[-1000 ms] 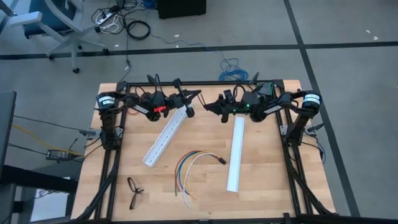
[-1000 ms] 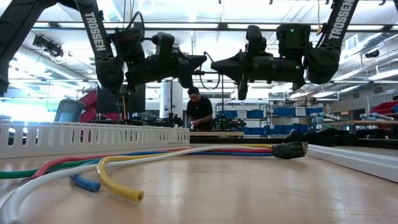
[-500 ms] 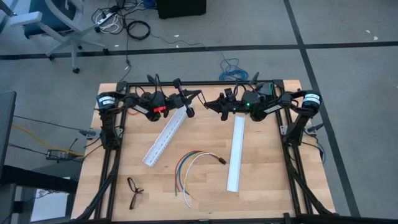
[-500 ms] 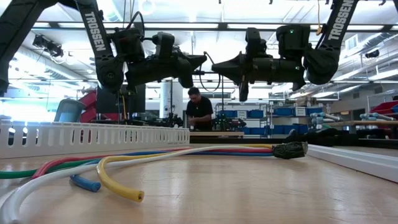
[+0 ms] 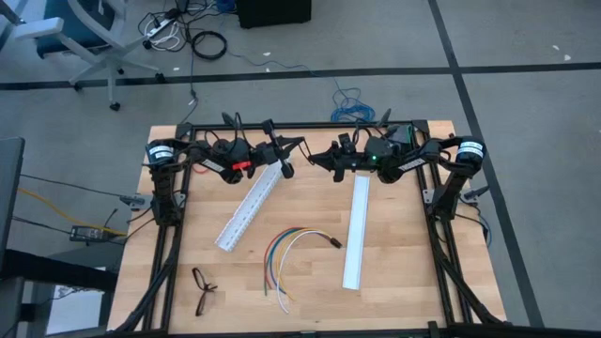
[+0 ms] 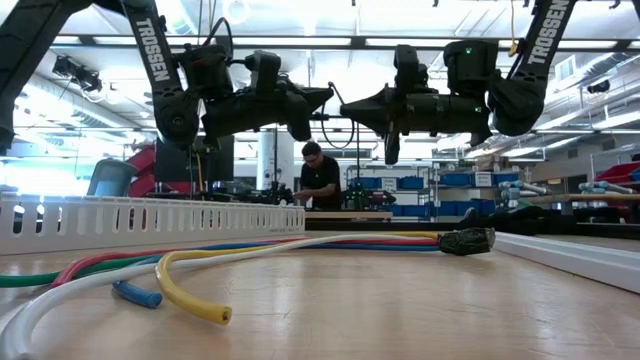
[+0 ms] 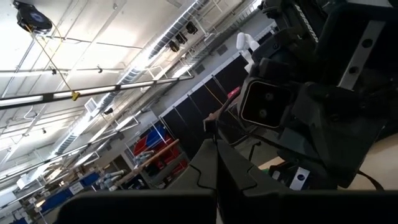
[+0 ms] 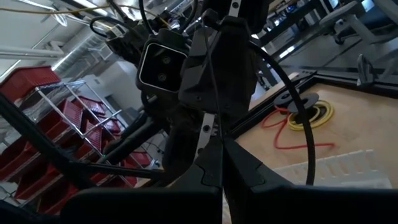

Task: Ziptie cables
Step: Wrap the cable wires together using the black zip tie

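Both grippers, left and right, hang pressed together and holding the thin black ziptie above the table's far edge, tips facing each other. Nearest us the cables curve loose on the wood between a white slotted rail and a smooth white strip. We judge them light, limp and slippery, best pinched mid-bundle near the black connector. We can pick out the ziptie.
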Tool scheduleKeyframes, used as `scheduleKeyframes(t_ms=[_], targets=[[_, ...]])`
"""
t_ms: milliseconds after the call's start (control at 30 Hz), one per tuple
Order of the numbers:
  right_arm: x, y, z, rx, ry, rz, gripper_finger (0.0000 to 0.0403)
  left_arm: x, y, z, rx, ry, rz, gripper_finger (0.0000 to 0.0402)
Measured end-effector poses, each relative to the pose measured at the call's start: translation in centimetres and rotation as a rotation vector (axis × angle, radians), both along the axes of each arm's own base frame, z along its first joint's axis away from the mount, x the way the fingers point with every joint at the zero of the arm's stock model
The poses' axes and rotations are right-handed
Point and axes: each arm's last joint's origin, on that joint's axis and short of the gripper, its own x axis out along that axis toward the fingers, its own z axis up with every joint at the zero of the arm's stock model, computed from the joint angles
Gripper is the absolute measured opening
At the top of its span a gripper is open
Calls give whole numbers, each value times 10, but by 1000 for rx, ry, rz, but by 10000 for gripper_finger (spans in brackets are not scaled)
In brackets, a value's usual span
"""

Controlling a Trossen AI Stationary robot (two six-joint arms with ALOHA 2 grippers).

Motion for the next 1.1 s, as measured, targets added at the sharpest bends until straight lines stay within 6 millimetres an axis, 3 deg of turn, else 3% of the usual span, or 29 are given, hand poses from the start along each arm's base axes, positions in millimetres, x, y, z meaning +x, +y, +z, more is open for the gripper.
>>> scheduleKeyframes(t_ms=[567,867,1100], targets=[[0,-1,-1,21,9,-16,0,2,1,-5,-12,58,54,1],[-2,-7,-6,137,49,-31,0,7,-8,-9,119,132,119,1],[-2,-8,-2,109,16,-29,0,10,-11,-14,150,200,141,1]])
